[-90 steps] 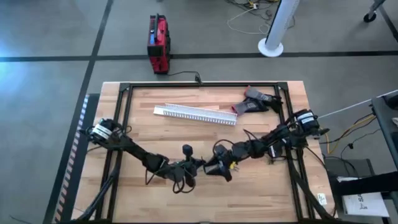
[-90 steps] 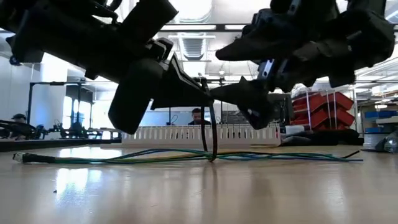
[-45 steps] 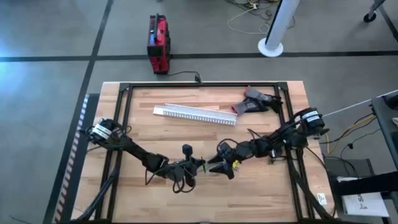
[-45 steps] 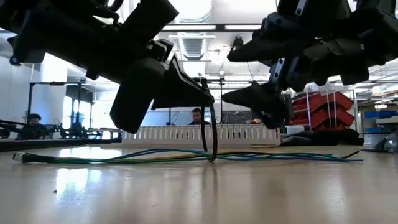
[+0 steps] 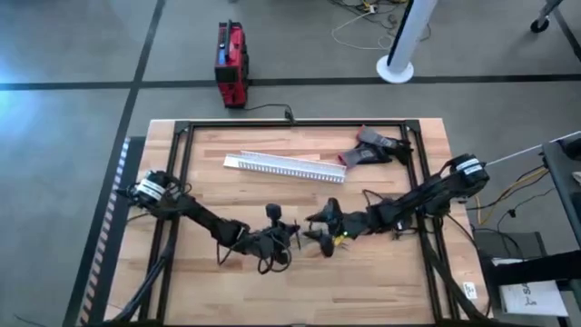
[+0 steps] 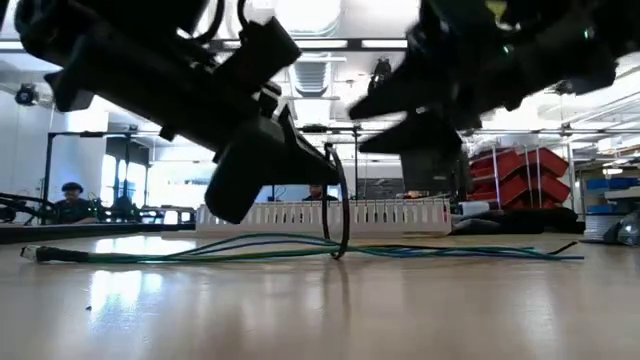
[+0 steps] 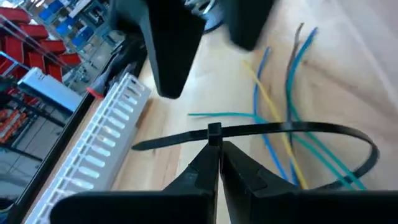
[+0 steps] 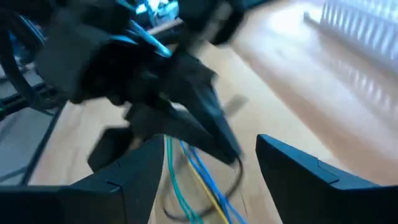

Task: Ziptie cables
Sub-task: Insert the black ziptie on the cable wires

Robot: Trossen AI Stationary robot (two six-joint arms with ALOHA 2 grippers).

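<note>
The cables [image 7: 283, 134], thin blue, yellow and green wires, lie across the near middle of the table [image 5: 227, 195] and show in the low view as cables [image 6: 300, 250]. The black ziptie [image 7: 298, 129] is looped around them and stands upright as a ziptie loop [image 6: 344, 215]. My left gripper [image 7: 214, 158] is shut on it. My right gripper [image 8: 208, 146] hovers open just to the right of the loop, touching nothing; its two fingers [image 7: 174, 56] show beyond the ziptie in the left wrist view. My left gripper pinches the ziptie at its head [image 7: 213, 131], where the strap passes through, between its two fingertips. The fingers come slanting down from the table's left. The loop stands upright around the cables, its bottom [image 6: 340, 254] down at the table, and its tail [image 7: 149, 144] sticks out free.
A long white slotted channel [image 5: 286, 166] lies farther back on the table. Dark gloves lie at the far right corner. A black metal frame [image 5: 182, 163] runs around the table top. A red box [image 5: 231, 64] stands on the floor beyond.
My right gripper has drawn back from the ziptie, rising and shifting toward the table's right and far side. My left gripper has tipped and moved slightly right while keeping hold of the ziptie. The loop stays upright around the cables.
</note>
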